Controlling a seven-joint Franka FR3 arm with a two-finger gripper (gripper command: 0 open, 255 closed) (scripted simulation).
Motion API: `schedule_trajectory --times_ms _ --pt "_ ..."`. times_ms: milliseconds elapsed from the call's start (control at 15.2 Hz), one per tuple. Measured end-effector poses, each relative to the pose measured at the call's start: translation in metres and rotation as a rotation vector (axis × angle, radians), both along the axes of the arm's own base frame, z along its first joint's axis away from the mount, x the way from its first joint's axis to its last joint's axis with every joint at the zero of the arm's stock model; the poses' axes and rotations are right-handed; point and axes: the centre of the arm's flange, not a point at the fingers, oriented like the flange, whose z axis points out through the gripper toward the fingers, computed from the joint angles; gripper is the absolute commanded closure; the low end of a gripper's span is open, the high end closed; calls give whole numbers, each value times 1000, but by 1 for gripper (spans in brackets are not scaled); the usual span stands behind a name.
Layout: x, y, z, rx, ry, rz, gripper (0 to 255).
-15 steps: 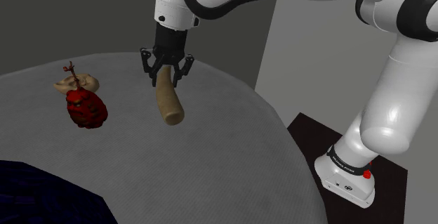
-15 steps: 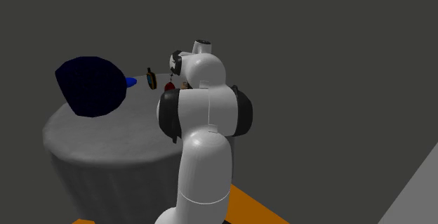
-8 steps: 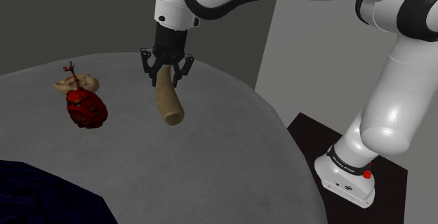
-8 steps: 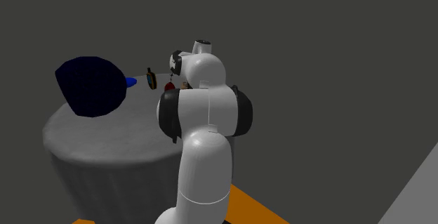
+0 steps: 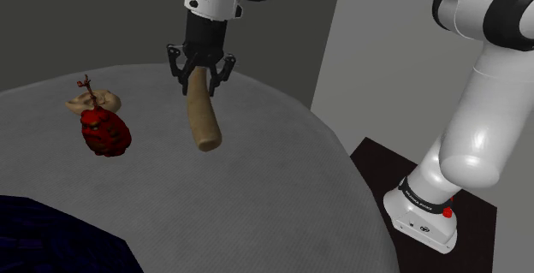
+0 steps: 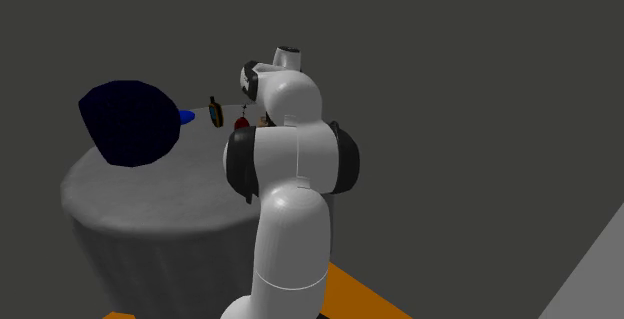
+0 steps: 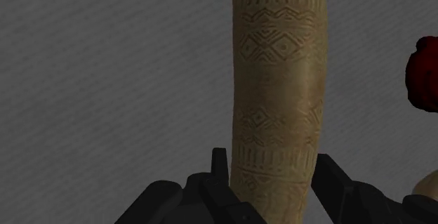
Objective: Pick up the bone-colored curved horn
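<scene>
The bone-colored horn point(image 5: 202, 115) is tan, slightly curved and carved with bands of pattern point(image 7: 277, 82). It is held in my black gripper point(image 5: 200, 78), which is shut on its narrow upper end; the wide lower end still rests on the grey table point(image 5: 257, 194). In the wrist view the two fingers point(image 7: 219, 173) clasp the horn from both sides. In the second exterior view the arm point(image 6: 290, 167) hides the horn and the gripper.
A dark red lumpy object point(image 5: 106, 132) with a twig, and a small tan piece, lie toward the shoulder view's left. A dark blue rounded shape point(image 5: 60, 241) sits at the near left. The table's curved edge drops off near the stand point(image 5: 428, 216).
The gripper has risen a little with the horn clasped in it, raising the horn's upper end while its lower end stays on the table. The other objects have not moved.
</scene>
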Motion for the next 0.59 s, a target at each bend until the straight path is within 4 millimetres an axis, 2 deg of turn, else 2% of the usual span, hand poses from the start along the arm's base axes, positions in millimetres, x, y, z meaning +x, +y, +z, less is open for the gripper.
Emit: schedule_trajectory --times_ms 594 --pt "1 -1 45 0 0 0 255"
